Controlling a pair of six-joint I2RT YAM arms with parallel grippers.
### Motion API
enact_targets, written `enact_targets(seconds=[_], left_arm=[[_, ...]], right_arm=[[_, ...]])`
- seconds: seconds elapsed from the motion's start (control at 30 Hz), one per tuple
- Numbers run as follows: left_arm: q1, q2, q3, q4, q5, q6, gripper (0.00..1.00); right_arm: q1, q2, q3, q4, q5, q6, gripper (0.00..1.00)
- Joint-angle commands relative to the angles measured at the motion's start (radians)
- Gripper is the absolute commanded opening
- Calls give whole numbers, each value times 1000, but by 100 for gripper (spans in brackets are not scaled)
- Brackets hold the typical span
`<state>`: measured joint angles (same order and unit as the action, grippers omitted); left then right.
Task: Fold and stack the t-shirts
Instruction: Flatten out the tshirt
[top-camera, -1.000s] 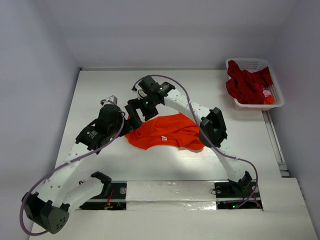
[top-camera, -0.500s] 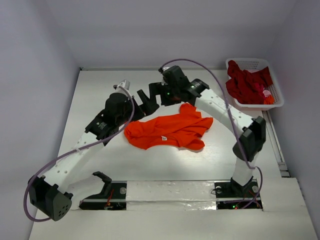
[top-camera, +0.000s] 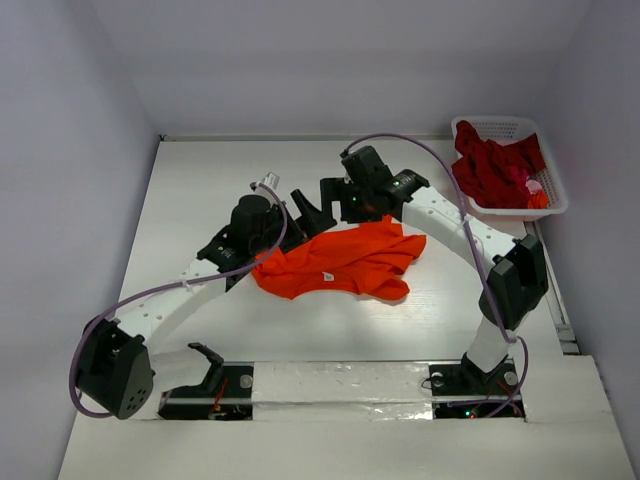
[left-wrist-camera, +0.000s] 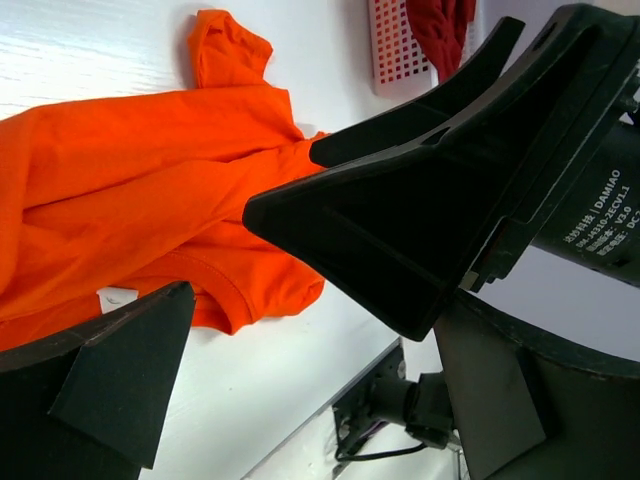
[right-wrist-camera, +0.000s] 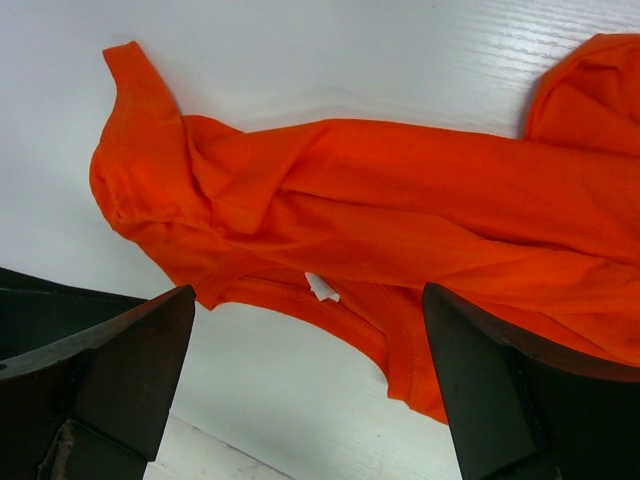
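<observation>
1. Left pincer (top-camera: 264, 243): my jaws stand at full spread and hold nothing. It hangs over the far edge of the orange t-shirt (top-camera: 345, 262); in the left wrist view the cloth shows between my fingers (left-wrist-camera: 120, 370), apart from them.

2. Right pincer (top-camera: 314, 204): my jaws also stand fully spread and hold nothing. It hovers just beyond the far edge of the same shirt, close beside the left pincer. In the right wrist view the garment lies below the gap, with its white neck label (right-wrist-camera: 322, 288) facing up.

3. Orange t-shirt: it lies crumpled and unfolded on the white table (top-camera: 200, 180), near the middle.

4. Dark red t-shirts (top-camera: 495, 170): these are heaped in the white lattice basket (top-camera: 505, 122) at the far right corner, well apart from both pincers.
</observation>
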<state>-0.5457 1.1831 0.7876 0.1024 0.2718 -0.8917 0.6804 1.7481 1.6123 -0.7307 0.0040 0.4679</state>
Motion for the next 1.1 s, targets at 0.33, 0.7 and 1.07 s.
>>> enact_targets(seconds=[0.33, 0.7, 1.07], left_arm=[[118, -100, -140, -489, -338, 19, 87], [118, -13, -154, -534, -393, -27, 83], [118, -57, -76, -533, -336, -35, 81]], right_arm=[[-134, -255, -64, 93, 42, 38, 100], [-177, -285, -101, 116, 17, 40, 100], [-196, -269, -103, 116, 24, 35, 100]])
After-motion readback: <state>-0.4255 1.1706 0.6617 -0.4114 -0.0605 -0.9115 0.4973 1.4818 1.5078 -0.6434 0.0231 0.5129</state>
